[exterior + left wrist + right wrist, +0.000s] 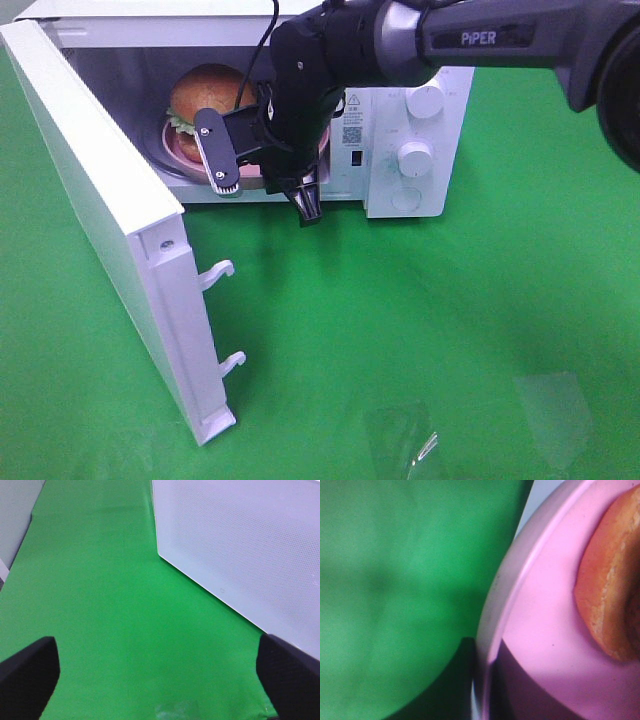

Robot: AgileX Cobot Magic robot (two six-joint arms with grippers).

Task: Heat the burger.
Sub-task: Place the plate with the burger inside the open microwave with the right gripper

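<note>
Inside the open microwave (420, 190), the burger (208, 95) sat upright on the pink plate (172, 148), toward the left of the cavity, with its lettuce frill showing under the top bun. The plate's near edge lay at the mouth of the oven.

Your right arm (480, 40) came in from the upper right of the high view, passing above the two knobs (425, 100) on the control panel. Its wrist bent sharply downward at the oven opening. The right tool (300, 195) pointed down at the front lip of the cavity, right at the plate's near rim. In that arm's own camera the plate (545, 605) filled about the right half of the picture, and the burger's bun (615, 595) sat just beyond the rim. A dark finger stood on either side of the rim. The right tool was pressed together, pinching the plate's edge as far as that view showed.

Your left tool (158, 680) did not appear in the high view. Its own camera showed it high over the green table (110, 605), with its black fingers (30, 672) spread as wide as they went and nothing between them. The white perforated door (250, 545) lay ahead of it and to one side.

The door (110, 220) stood swung fully open on the left of the oven, with its two latch hooks facing out over the table (450, 330).
</note>
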